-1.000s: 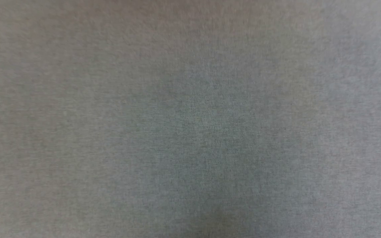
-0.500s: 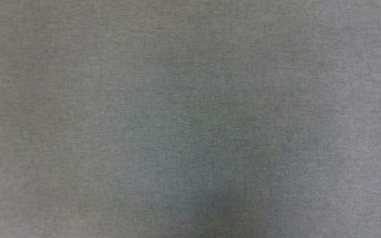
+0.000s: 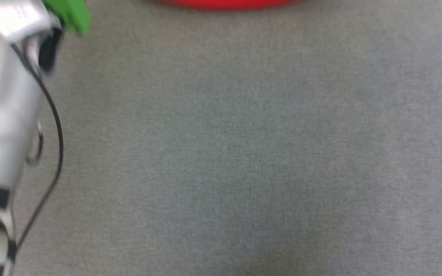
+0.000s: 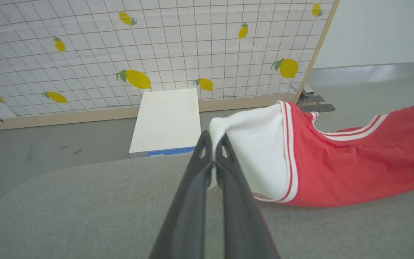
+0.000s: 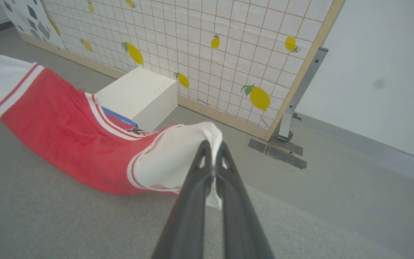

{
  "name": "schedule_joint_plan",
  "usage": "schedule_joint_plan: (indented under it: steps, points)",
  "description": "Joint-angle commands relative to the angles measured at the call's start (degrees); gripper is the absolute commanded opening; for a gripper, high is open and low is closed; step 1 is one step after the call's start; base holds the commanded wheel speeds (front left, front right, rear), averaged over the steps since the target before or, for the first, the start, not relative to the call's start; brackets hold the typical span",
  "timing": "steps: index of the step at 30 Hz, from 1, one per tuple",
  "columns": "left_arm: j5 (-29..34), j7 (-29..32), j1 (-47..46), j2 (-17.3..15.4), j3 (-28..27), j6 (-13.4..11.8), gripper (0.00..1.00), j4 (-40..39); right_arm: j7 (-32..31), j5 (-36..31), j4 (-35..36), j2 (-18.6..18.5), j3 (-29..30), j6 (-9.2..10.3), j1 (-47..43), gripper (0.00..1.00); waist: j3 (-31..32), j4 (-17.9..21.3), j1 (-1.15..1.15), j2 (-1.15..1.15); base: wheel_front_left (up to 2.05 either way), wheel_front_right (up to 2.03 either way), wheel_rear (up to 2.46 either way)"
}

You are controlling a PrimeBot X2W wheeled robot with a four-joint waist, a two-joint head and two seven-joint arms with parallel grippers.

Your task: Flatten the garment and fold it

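Left claw [image 4: 213,144] and right claw [image 5: 213,147] are each clenched on a white sleeve of the red T-shirt [image 4: 354,162], apparently to stretch it flat; its body sags onto the grey desk [image 4: 67,216] between them.

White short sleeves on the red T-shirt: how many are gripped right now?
2. The left gripper is shut on one white short sleeve of the red soft-fabric T-shirt; the right gripper is shut on the other sleeve. Neither sleeve is hidden.
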State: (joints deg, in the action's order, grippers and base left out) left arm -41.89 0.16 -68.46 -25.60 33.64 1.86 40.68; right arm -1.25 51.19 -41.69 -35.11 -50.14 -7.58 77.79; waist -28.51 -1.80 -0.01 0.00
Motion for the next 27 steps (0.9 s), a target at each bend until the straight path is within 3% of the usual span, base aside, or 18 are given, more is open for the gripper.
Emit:
schedule_joint_plan:
  steps: [1,5,15,21,27]
  points:
    - [-0.76,0.88,3.76,-0.98,0.39,-0.43,0.00,-1.48,-0.69,0.73,0.69,-0.62,-0.80,0.09,-3.29,0.00,5.52,-0.55,0.01,0.00,0.00,0.00,0.00]
    - [-1.85,3.84,14.56,-3.95,1.73,-2.59,0.00,-9.25,-2.54,3.31,3.94,-3.16,-2.06,0.09,-12.12,0.00,9.41,-1.10,0.01,0.00,0.00,0.00,0.00]
    - [-5.90,11.73,39.95,-14.01,2.80,-12.88,0.00,-32.99,-6.81,7.25,14.14,-11.74,-1.01,0.09,-32.26,0.00,16.26,-1.51,0.01,0.00,0.00,0.00,0.00]
    - [-8.12,13.47,49.70,-19.62,1.50,-17.94,0.00,-41.60,-8.96,6.25,18.33,-15.11,1.29,0.09,-41.10,0.00,18.67,-1.42,0.01,0.00,0.00,0.00,0.00]
    - [-10.76,14.65,58.07,-23.68,1.05,-20.70,0.00,-46.83,-13.24,6.95,21.75,-17.48,4.94,0.09,-49.34,0.00,20.96,-1.62,0.01,0.00,0.00,0.00,0.00]
